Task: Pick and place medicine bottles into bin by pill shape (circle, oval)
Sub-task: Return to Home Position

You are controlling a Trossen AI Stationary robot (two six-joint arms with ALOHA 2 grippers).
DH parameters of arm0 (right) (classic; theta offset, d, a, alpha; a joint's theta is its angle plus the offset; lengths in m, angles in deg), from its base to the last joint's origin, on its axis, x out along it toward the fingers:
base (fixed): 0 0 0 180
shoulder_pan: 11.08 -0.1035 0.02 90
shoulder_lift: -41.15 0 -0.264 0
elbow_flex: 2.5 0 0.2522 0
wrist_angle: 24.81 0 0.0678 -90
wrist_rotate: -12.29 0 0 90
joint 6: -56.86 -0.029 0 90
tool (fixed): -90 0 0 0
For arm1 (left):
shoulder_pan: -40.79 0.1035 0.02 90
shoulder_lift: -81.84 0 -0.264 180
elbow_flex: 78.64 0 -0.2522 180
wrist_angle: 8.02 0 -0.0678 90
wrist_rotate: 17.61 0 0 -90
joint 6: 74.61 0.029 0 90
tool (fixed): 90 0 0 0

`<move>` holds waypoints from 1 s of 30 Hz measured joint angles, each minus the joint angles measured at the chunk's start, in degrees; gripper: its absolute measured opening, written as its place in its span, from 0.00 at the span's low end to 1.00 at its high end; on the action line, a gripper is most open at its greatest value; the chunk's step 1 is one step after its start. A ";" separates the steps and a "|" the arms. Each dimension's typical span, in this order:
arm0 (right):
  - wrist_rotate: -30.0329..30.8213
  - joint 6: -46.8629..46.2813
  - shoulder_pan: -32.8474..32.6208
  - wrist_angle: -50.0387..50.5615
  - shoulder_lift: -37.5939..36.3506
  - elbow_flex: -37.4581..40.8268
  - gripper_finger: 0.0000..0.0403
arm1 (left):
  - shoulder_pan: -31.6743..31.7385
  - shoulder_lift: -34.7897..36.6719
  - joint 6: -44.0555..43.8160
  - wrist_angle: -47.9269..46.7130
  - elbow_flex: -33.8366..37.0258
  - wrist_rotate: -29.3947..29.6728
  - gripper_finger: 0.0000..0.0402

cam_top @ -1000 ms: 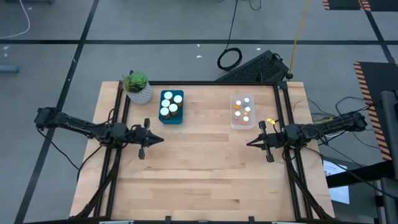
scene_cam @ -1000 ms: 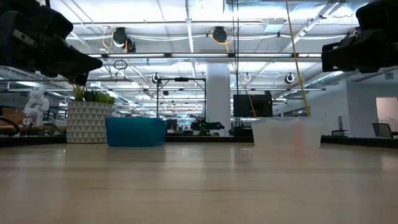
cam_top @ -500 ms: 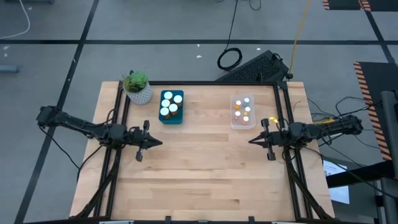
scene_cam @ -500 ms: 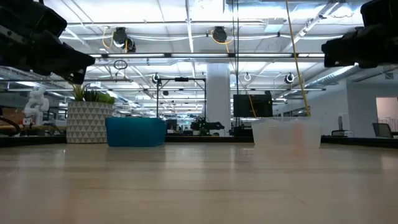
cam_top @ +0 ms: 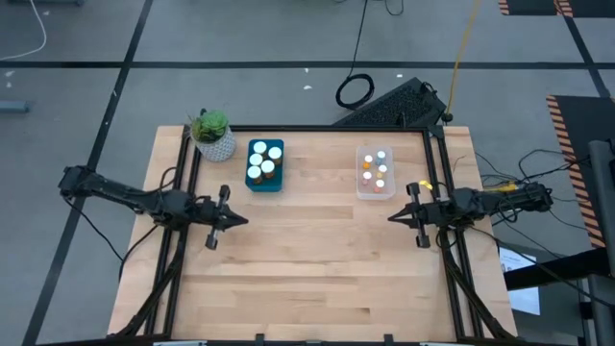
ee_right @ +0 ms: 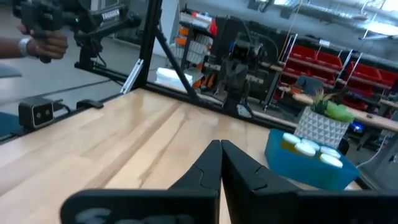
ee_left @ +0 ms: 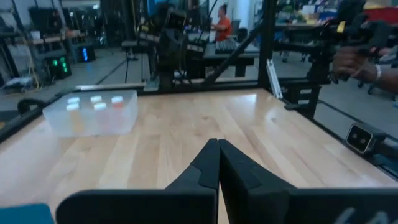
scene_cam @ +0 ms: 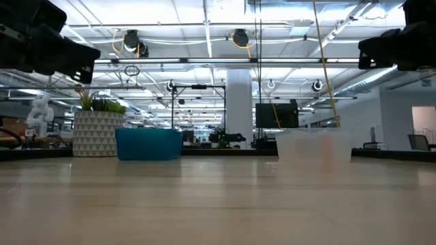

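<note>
Several white-capped medicine bottles (cam_top: 263, 161) stand in a blue bin (cam_top: 265, 183) at the far left of the table. Several more bottles (cam_top: 376, 170) stand in a clear bin (cam_top: 374, 191) at the far right. My left gripper (cam_top: 246, 220) hovers shut above the table's left side, near of the blue bin, fingers pointing right. My right gripper (cam_top: 389, 217) hovers shut at the table's right side, near of the clear bin, fingers pointing left. In the left wrist view the shut fingers (ee_left: 218, 163) point over bare table, with the clear bin (ee_left: 91, 112) off to the left; in the right wrist view the shut fingers (ee_right: 220, 163) point over bare table, with the blue bin (ee_right: 309, 167) off to the right.
A potted green plant (cam_top: 212, 135) in a white patterned pot stands at the table's far left corner, beside the blue bin. Black frame rails (cam_top: 180, 183) run along the table's left, right and far edges. The wooden tabletop (cam_top: 307, 259) lies bare between and near of the grippers.
Both arms have drawn back outward: my left gripper has moved a little toward the table's left edge and my right gripper a little toward the right edge. Both stay shut. The bins and bottles have kept still.
</note>
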 joint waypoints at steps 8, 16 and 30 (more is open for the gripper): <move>-0.06 0.54 0.13 0.64 -0.79 -0.02 0.00 | 3.16 7.24 1.65 -2.99 -0.02 -3.62 0.01; -0.03 0.65 1.08 1.26 -0.80 -0.02 0.00 | 6.58 15.39 1.37 -10.80 -0.04 -8.47 0.01; 1.53 0.73 1.14 0.55 -0.72 -0.02 0.00 | 14.47 22.56 3.92 -17.62 -0.04 -13.74 0.01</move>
